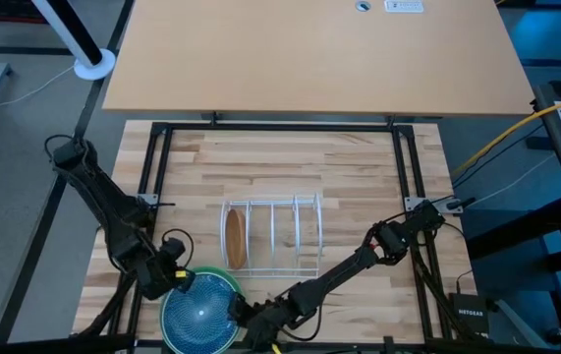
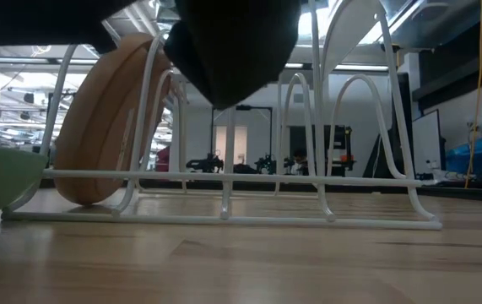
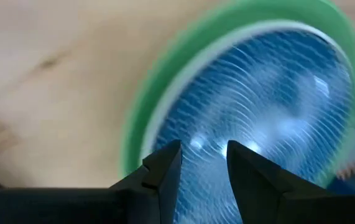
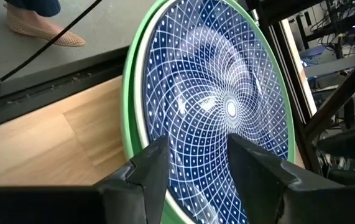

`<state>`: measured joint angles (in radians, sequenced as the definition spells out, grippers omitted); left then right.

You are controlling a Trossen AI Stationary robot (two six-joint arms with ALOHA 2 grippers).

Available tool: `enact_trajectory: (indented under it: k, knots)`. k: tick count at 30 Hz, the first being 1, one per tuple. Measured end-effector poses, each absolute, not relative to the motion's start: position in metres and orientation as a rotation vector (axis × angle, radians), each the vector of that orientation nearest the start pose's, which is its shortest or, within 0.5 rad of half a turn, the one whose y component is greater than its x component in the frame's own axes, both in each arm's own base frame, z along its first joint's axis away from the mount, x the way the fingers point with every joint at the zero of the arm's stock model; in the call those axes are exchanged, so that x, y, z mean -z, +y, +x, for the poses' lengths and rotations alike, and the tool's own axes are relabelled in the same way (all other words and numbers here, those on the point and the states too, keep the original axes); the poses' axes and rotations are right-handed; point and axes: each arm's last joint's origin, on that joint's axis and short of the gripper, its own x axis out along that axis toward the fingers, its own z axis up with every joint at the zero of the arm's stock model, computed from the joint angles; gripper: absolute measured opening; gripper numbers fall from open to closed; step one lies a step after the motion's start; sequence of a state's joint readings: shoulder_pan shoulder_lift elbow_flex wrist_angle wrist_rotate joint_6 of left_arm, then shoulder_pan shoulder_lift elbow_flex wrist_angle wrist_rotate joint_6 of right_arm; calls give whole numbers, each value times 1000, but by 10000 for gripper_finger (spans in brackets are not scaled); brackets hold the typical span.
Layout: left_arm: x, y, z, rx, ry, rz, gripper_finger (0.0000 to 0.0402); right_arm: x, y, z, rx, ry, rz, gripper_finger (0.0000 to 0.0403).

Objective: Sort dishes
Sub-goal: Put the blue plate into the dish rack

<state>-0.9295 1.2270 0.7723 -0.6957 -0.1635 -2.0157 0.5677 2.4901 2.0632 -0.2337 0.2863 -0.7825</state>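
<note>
Tan plate (image 1: 233, 239) upright in rack's (image 1: 295, 236) left slot. Right wrist view shows blue plate's (image 4: 221, 106) pattern, stacked on green plate (image 4: 129, 106) at table's near edge. Left gripper (image 3: 203, 163) and right gripper (image 4: 197, 155) hover parted over it, holding nothing

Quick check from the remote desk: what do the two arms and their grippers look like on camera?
Both arms are dark, jointed, tube-like links. The left gripper and right gripper each end in two black, angular, tapering fingers. A yellow spot shows near the left wrist in the high view.

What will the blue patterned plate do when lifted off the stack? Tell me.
The blue plate looks rigid and glossy, so it may slip between narrow fingers. It sits nested on the green plate, so the edge is probably hard to get under. Likely breakable if dropped.
</note>
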Motion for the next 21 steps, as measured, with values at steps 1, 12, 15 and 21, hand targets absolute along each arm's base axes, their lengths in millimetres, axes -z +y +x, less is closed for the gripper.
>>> enact_trajectory:
  k: [1, 12, 15, 21]
  knots:
    - [-214, -172, 134, -461, 1160, -1152, 123, -158, 290, 471, -493, 477, -1029, 165]
    - [-217, -221, 149, 56, 1071, -1099, 123, -158, 273, 480, -342, 545, -838, 165]
    - [-207, -234, 151, 86, 1074, -1083, 123, -157, 271, 480, -314, 565, -778, 165]
    - [-198, -264, 161, 132, 1088, -955, 123, -156, 272, 479, -274, 597, -698, 165]
